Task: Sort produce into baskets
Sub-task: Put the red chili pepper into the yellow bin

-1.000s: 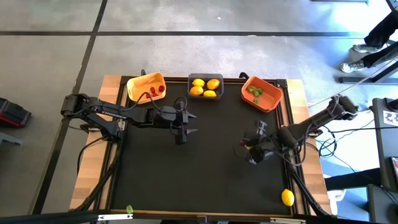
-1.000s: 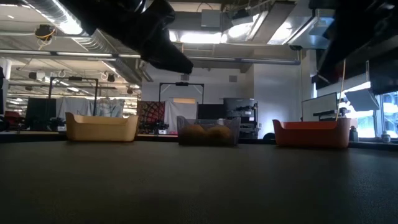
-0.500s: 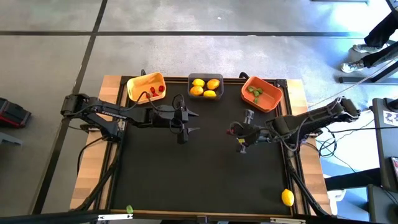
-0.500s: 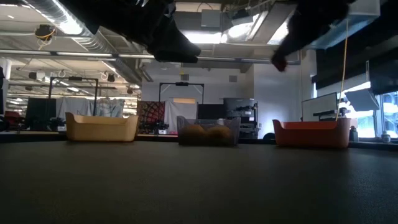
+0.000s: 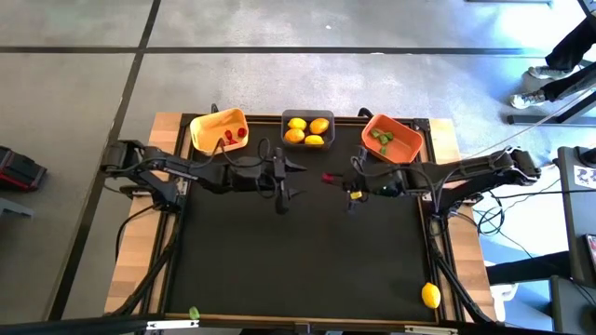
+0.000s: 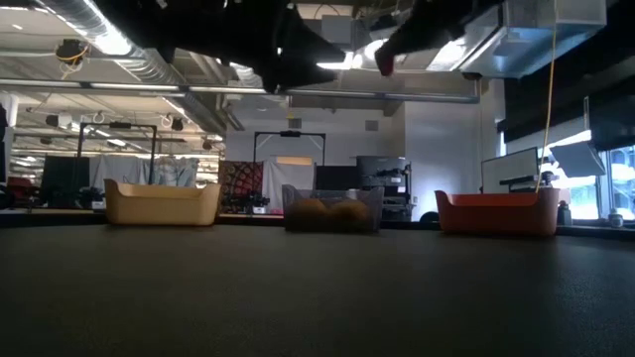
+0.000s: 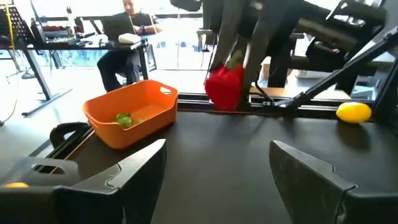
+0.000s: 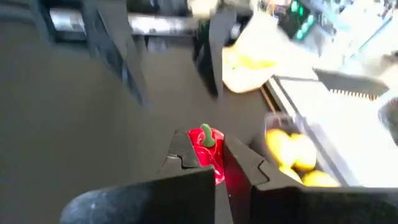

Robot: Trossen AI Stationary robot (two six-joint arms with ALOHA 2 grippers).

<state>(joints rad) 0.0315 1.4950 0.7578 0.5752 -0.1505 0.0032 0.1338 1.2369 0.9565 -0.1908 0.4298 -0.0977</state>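
My right gripper (image 5: 335,179) is shut on a small red pepper with a green stem (image 8: 207,148), held in the air over the table's far middle. It also shows in the left wrist view (image 7: 225,87) and the low view (image 6: 383,62). My left gripper (image 5: 281,179) is open and empty, just left of the pepper, its fingers (image 7: 134,168) pointing at it. The yellow-orange basket (image 5: 209,126) holds red pieces, the dark grey basket (image 5: 307,140) holds lemons, and the orange basket (image 5: 400,149) holds green pieces. All three stand along the far edge. My right gripper pinches the red pepper's two sides (image 8: 217,163) between its two fingers, at its upper part by the green stem (image 7: 235,61). The fingers come from the table's right, slanting down. The pepper hangs at their ends, lifted clear of the table.
A lemon (image 5: 430,296) lies at the table's near right corner, and a green piece (image 5: 194,314) at the near left edge. The black mat (image 5: 298,251) between the arms and the near edge is bare. A person sits at a desk beyond the table (image 7: 134,12).
My right gripper has carried the red pepper up and toward the table's left and far edge, from the right part of the table to the far middle, near my left gripper. My left gripper has shifted a little toward the right.
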